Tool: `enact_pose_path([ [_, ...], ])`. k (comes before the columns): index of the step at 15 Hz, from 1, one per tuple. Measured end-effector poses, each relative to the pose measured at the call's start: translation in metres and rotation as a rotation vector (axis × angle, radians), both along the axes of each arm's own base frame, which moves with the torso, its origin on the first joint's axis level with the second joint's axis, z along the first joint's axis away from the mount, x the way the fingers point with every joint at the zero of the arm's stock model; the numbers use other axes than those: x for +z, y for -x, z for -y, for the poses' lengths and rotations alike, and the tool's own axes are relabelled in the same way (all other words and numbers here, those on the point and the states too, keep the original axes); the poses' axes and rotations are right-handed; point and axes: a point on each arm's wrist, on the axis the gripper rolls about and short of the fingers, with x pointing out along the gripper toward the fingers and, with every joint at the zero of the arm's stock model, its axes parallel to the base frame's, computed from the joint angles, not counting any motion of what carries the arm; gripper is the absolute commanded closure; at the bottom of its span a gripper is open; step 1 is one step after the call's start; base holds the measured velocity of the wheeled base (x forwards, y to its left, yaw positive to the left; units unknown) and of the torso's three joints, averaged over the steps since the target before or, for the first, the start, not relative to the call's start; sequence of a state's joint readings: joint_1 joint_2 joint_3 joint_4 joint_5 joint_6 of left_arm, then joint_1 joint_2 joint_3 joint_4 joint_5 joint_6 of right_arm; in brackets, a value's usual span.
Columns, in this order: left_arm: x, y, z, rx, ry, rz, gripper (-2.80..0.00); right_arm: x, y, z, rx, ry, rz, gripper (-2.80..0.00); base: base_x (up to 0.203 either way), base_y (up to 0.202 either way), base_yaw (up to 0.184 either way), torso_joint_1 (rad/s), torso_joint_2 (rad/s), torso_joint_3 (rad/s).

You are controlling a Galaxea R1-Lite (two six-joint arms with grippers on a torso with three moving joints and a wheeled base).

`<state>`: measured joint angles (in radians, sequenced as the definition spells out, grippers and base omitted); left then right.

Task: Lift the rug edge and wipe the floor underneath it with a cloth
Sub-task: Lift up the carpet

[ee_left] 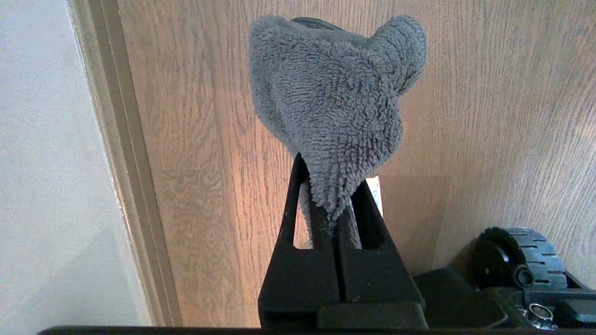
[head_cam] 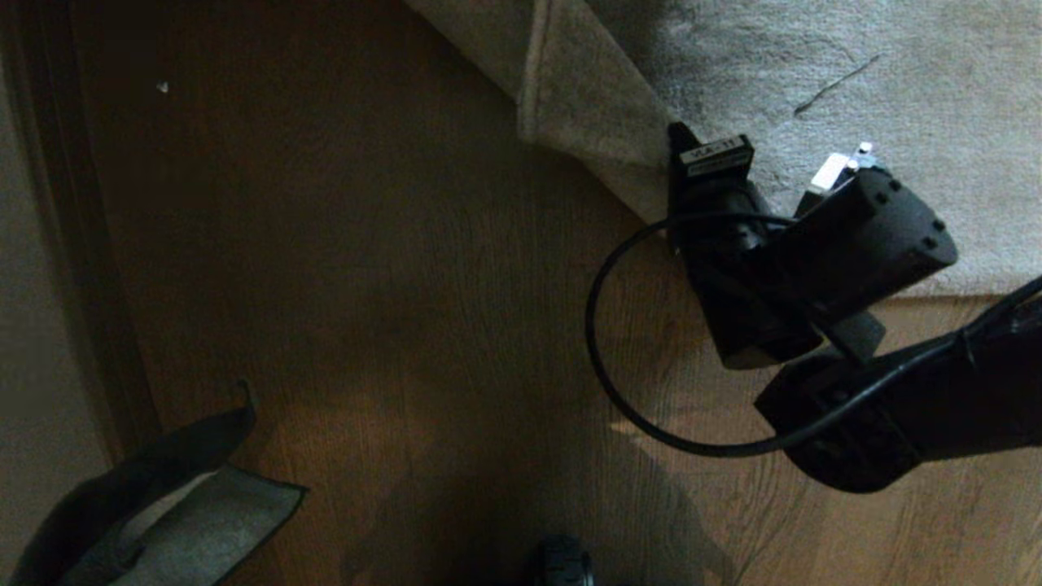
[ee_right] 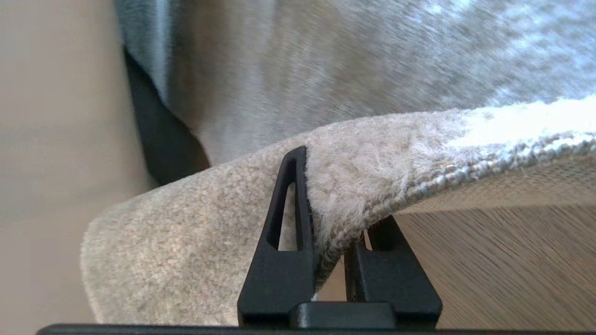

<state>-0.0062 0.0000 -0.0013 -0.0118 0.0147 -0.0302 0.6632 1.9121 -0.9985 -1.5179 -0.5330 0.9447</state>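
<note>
My right gripper (ee_right: 328, 218) has its 2 black fingers (ee_right: 288, 204) clamped on the pale short-pile grey rug edge (ee_right: 372, 186), corner folded up off the brown wood-grain plank floor (ee_right: 503, 260); floor beneath is mostly hidden. My left gripper (ee_left: 328, 204) pinches the small fluffy grey cloth (ee_left: 333, 107), cut off low-left in the head view

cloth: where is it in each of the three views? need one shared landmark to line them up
Head view: the cloth sits at the bottom left corner, dark and crumpled over the floor.
Left wrist view: centre, pinched in the left gripper, bunched above the fingertips.
Right wrist view: not in it; the right gripper clamps the rug edge.
Shared landmark: the wood-grain floor shows in all three.
</note>
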Motion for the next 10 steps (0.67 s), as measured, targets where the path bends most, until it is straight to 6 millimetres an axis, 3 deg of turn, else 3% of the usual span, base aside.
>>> enact_pose_path([
  [10, 0.0, 0.0, 0.0, 0.0, 0.0, 0.0, 0.0, 0.027, 0.007, 0.019, 0.08, 0.072, 0.132, 0.0, 0.0, 0.0, 0.0, 0.0, 0.0, 0.0],
])
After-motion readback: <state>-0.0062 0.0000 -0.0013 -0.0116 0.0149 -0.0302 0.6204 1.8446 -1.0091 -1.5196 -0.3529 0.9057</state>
